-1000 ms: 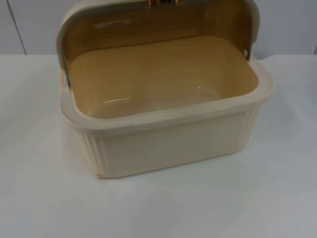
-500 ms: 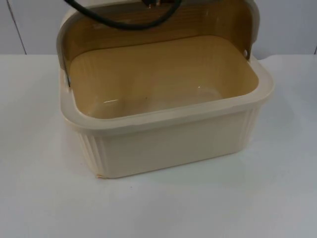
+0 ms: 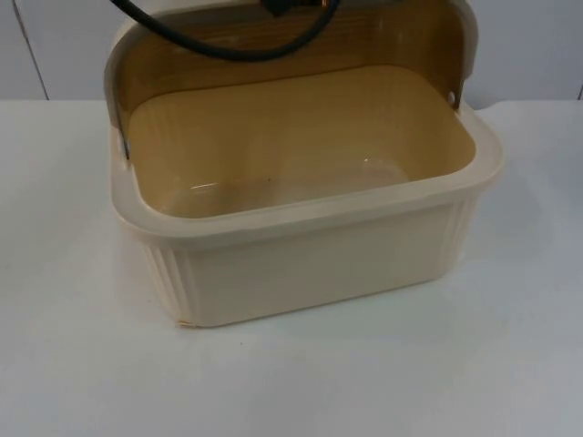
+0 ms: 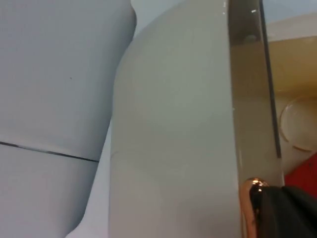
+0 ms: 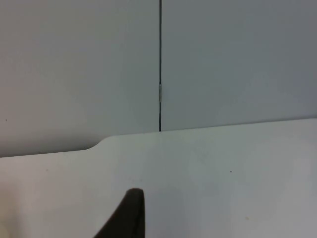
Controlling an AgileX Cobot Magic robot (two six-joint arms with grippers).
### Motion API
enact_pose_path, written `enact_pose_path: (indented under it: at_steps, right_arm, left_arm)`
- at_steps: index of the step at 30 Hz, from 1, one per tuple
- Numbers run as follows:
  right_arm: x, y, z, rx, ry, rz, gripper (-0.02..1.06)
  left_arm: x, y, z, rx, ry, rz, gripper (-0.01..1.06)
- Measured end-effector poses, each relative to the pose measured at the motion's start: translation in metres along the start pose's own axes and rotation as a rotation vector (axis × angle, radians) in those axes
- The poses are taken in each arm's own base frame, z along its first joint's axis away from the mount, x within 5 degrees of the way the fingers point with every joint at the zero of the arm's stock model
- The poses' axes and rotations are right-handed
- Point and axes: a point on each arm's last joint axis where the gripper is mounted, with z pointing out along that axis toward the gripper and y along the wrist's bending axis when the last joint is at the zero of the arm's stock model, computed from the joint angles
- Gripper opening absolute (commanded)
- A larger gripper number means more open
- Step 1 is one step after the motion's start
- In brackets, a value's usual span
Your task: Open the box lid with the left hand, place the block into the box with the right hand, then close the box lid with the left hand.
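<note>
Lid (image 3: 273,45) stood raised behind the cream box (image 3: 310,264). I saw my left gripper (image 4: 277,208) at its copper handle (image 4: 250,198), grip unreadable; my right gripper (image 5: 126,215) waited over the table (image 5: 223,173), grip also unclear.

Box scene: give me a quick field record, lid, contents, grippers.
box: cream ribbed box on the white table
lid: open, tilted back
contents: no block visible inside in the top view
left gripper: at the lid's edge by the copper handle
right gripper: over bare table, facing the partition wall
</note>
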Motion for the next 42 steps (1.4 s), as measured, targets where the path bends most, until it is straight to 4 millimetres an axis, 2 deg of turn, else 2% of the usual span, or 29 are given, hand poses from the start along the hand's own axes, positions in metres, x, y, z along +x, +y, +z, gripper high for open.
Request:
enact_pose_path:
  at_steps: [12,22,26,42]
  right_arm:
    - [0.000,0.000,0.000,0.000,0.000,0.000,1.05]
    - [0.000,0.000,0.000,0.000,0.000,0.000,1.05]
    - [0.000,0.000,0.000,0.000,0.000,0.000,1.05]
    - [0.000,0.000,0.000,0.000,0.000,0.000,1.05]
  left_arm:
    - [-0.002,-0.001,-0.003,-0.002,-0.020,-0.011,0.00]
    - [-0.006,0.010,-0.004,-0.114,-0.060,-0.003,0.00]
    - [-0.001,0.013,0.002,-0.144,-0.028,-0.004,0.00]
    - [0.008,0.007,0.006,-0.079,0.062,-0.032,0.00]
